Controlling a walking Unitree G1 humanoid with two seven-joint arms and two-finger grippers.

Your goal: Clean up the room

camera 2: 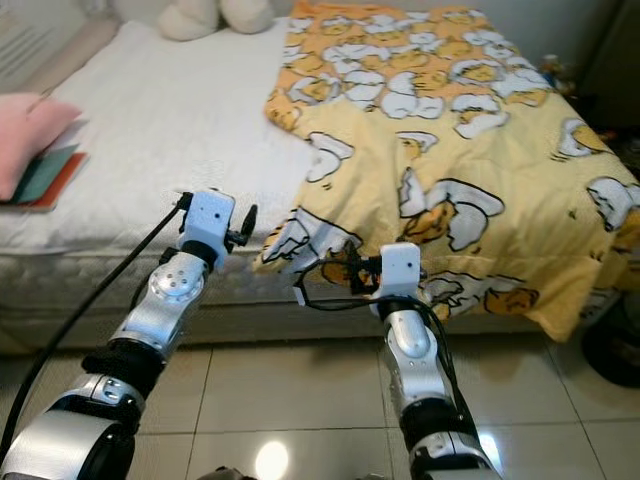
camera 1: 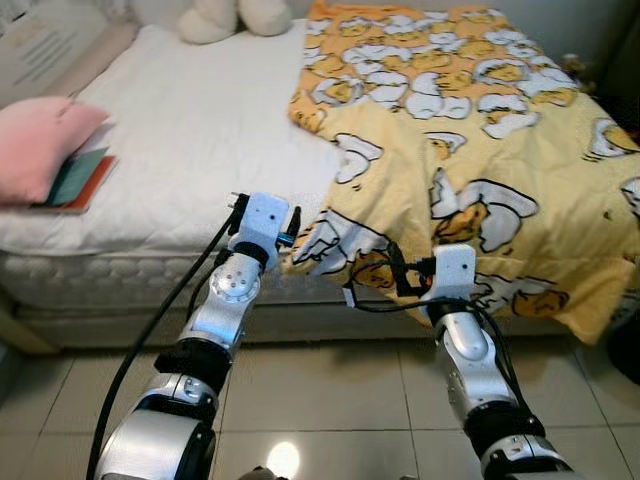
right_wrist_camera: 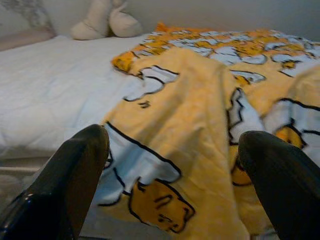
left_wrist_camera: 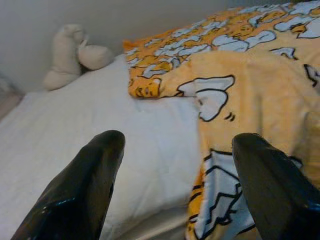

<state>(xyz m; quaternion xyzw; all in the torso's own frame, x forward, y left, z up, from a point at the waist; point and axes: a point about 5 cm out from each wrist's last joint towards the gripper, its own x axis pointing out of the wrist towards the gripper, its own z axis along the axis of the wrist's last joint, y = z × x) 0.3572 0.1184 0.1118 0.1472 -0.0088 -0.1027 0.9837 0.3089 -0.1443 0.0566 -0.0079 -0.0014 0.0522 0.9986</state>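
Observation:
A yellow blanket [camera 1: 470, 130] printed with white ducks covers the right half of the bed and hangs crumpled over its front edge. Its near left corner [camera 1: 320, 245] droops between my two arms. My left gripper [left_wrist_camera: 178, 139] is open, held just before the bed's front edge, with the white sheet and the blanket's edge beyond its fingers. My right gripper [right_wrist_camera: 174, 135] is open too, low in front of the hanging blanket [right_wrist_camera: 190, 115], with nothing between its fingers. Neither touches the cloth.
The white mattress [camera 1: 190, 130] lies bare on the left. A pink pillow [camera 1: 35, 145] rests on teal and orange books [camera 1: 85, 180] at the far left edge. A cream plush toy [camera 1: 235, 15] sits at the head. Glossy tile floor [camera 1: 330, 400] lies below.

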